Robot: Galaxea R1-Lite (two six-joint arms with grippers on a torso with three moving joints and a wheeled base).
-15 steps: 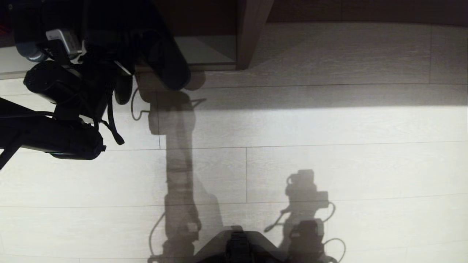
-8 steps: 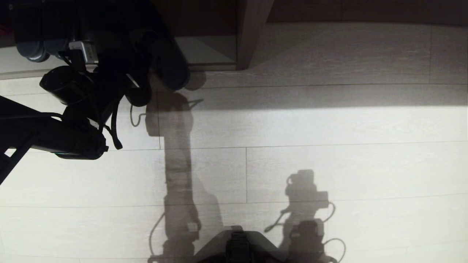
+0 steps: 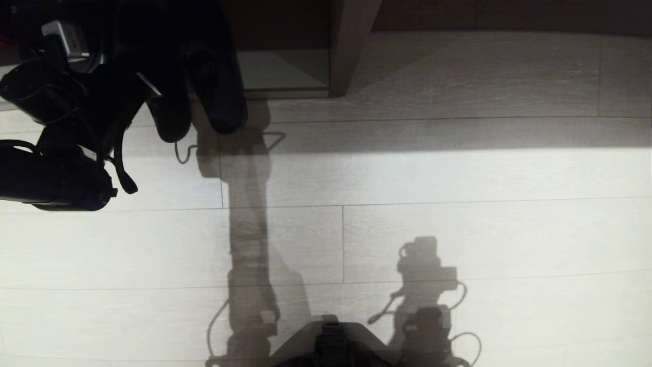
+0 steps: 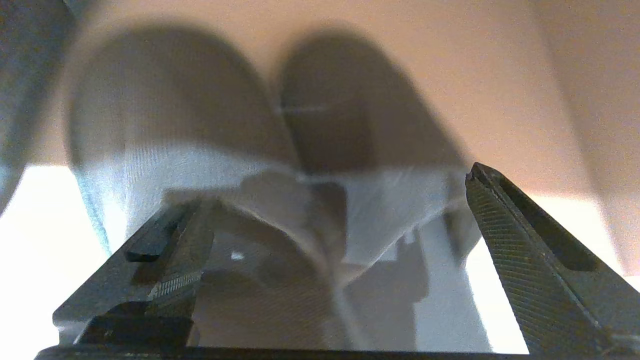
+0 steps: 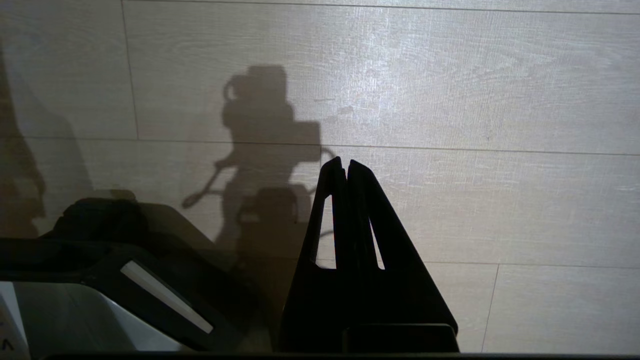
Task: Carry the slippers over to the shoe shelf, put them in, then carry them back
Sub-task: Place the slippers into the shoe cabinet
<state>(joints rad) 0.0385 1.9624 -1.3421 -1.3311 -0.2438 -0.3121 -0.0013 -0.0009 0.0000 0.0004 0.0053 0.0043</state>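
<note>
Left wrist view: left gripper (image 4: 330, 220) has its jaws spread wide, straddling the heel ends of the pair of charcoal-black closed-toe fabric slippers (image 4: 260, 130) — whether clamped cannot be told. The slippers lie side by side at the front edge of the shoe shelf (image 3: 285, 71), heels overhanging the floor. Right gripper (image 5: 345, 167) closed, idle. Risk: an off-centre grip catches one slipper only — the other drops.

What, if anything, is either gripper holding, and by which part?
It cannot be told: the slippers' heel ends lie between the left gripper's wide-spread fingers, one finger clear of them. The right gripper is shut, empty.
</note>
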